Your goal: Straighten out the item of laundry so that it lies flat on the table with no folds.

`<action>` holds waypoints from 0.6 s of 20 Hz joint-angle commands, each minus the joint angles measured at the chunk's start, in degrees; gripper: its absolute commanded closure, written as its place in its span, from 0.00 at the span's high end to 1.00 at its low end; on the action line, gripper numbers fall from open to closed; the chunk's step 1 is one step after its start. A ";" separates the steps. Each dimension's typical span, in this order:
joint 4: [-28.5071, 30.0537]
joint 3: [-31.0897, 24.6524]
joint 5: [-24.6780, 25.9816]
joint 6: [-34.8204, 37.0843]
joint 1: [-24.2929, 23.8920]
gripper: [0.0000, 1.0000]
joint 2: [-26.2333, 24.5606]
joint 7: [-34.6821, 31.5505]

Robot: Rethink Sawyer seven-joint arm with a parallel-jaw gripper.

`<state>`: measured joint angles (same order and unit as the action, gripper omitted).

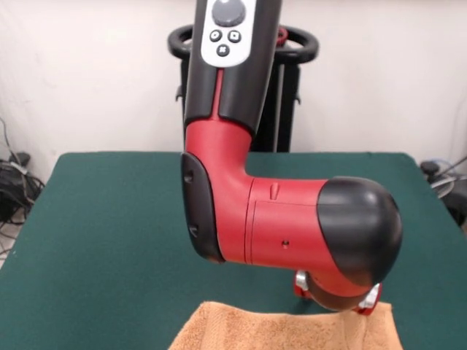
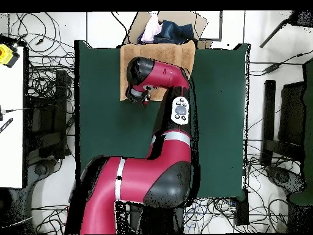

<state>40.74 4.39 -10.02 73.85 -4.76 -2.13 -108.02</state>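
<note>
The item of laundry [image 1: 277, 332] is an orange-tan terry towel lying at the near edge of the table [image 1: 109, 219] in the front view. From overhead the towel [image 2: 177, 55] lies spread against the table's [image 2: 98, 92] top edge, with the arm covering its lower left part. The gripper [image 2: 138, 96] hangs under the black wrist, right over the towel's lower left edge. In the front view the bulky red and black wrist hides almost all of it. Whether it touches the cloth cannot be told.
An open cardboard box [image 2: 183, 21] holding clothes stands just beyond the table's top edge in the overhead view. Cables lie on the floor all around. The red arm [image 2: 165, 116] stretches across the table's middle.
</note>
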 commanded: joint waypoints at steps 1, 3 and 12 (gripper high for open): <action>7.03 -0.26 4.54 -8.03 0.78 1.00 4.65 -2.11; 5.98 -0.08 5.07 -7.77 0.70 1.00 4.63 -2.50; 16.81 -3.37 0.80 3.17 -0.48 1.00 16.57 -3.75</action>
<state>44.66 4.42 -6.85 73.06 -4.63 5.13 -108.02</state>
